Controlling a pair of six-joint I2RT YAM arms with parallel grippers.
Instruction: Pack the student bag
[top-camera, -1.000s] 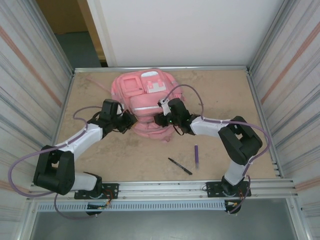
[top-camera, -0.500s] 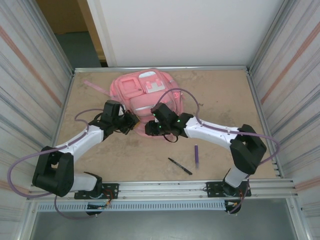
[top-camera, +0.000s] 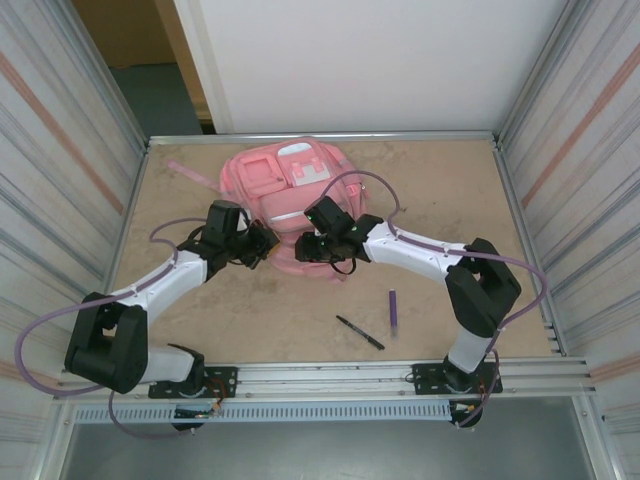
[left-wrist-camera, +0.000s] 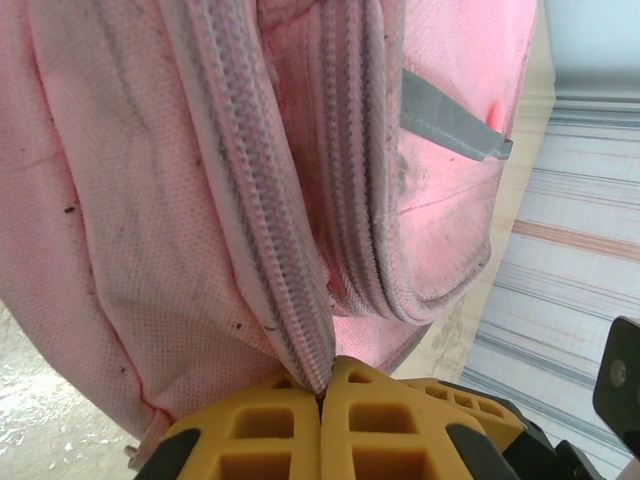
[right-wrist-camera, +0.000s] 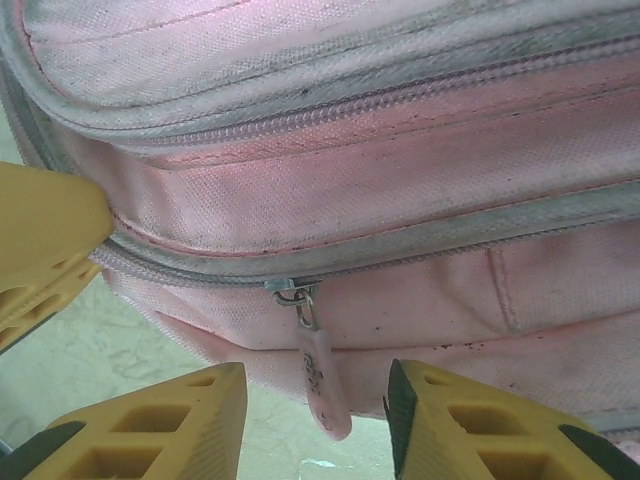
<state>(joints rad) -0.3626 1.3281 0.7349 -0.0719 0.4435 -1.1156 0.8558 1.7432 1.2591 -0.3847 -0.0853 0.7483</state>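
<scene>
**Student bag** (top-camera: 295, 200): rounded and slumped, of pink woven fabric with ribbed grey-pink zipper tracks. It lies flat on the tan, speckled table (top-camera: 450, 200), whose far rail runs just behind the bag. Striped fabric walls stand to either side. A black pen (top-camera: 359, 332) and a purple pen (top-camera: 392, 311) lie nearer than the bag, to its right.

**Left gripper** (left-wrist-camera: 322, 400): blocky yellow fingers pinched together on the bag's zipper edge.

**Right gripper** (right-wrist-camera: 315, 395): jaws partly apart at the bag's near edge, flanking a pink zipper pull (right-wrist-camera: 320, 375) without touching it.
</scene>
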